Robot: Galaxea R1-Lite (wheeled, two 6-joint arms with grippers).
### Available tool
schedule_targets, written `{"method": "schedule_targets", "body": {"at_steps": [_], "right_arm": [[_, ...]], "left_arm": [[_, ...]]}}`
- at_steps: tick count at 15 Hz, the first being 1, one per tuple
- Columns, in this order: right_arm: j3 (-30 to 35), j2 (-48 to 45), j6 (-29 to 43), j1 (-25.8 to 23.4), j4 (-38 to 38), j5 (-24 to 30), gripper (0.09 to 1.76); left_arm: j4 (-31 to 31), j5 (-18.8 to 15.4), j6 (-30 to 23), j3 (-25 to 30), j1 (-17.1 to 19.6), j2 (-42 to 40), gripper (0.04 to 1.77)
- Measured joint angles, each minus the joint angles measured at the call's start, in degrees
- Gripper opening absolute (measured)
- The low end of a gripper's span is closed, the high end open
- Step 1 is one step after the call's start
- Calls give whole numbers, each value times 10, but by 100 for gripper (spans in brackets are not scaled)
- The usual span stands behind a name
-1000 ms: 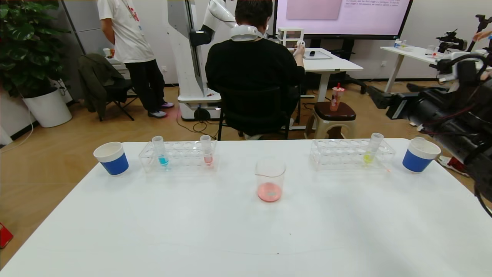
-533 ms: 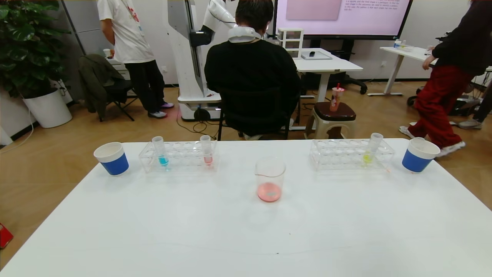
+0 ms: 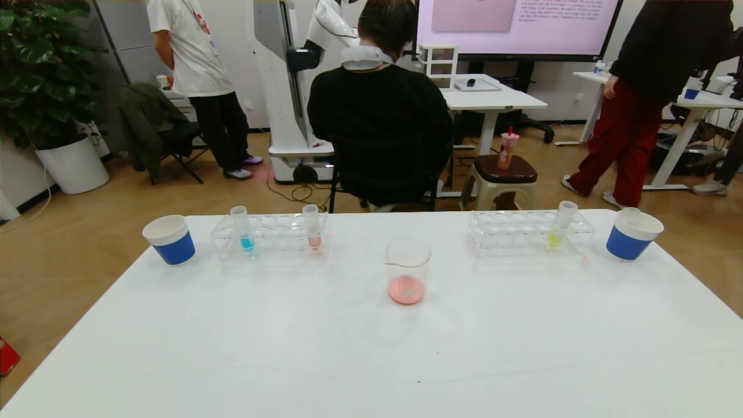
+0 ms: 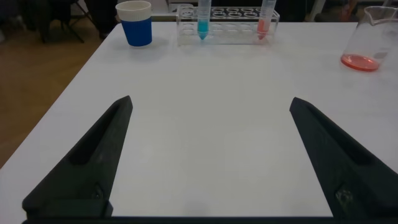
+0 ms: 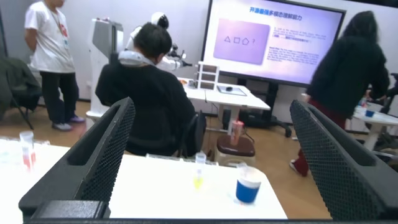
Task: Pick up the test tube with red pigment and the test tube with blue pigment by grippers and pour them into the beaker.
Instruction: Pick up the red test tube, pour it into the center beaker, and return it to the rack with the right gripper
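Head view: no arm shows. The beaker (image 3: 408, 270) stands mid-counter, between both racks, likely so either arm can pour into it; a thin red pool already lies in its bottom. The left rack (image 3: 270, 235), along the far edge, holds two tubes upright: the blue tube (image 3: 242, 228) and a pinkish-red tube (image 3: 312, 226). The right rack (image 3: 529, 232) holds one yellow-green tube (image 3: 560, 223). Two paper cups sit at the far corners.

Left wrist view: the left gripper (image 4: 211, 155) hangs over the near counter, jaws wide and empty, facing the blue tube.

Right wrist view: the right gripper (image 5: 211, 155) is raised, jaws wide, empty.
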Motion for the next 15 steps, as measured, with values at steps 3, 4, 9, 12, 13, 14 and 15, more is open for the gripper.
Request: {"method": "schedule_targets", "body": {"at_steps": [3,4,9,12,13,14,15], "right_arm": [[13,-127,-14,-19,134,15,174],[24,-157,-15,-22,175,16,174],[161,-220,-14,-29,118,9,174],[244,-226,-13,-29,114,19,174],[266,-226,-13,-29,122,20,174],[287,-227,-13,-29,148,17,174],[296,-227,-12,-28,178,15,174]], "left_arm": [[0,0,0,0,0,0,177],[0,0,0,0,0,0,177],[0,0,0,0,0,0,177],[0,0,0,0,0,0,177],[0,0,1,0,0,0,177],[0,-1,4,0,0,0,177],[0,-1,4,0,0,0,177]]}}
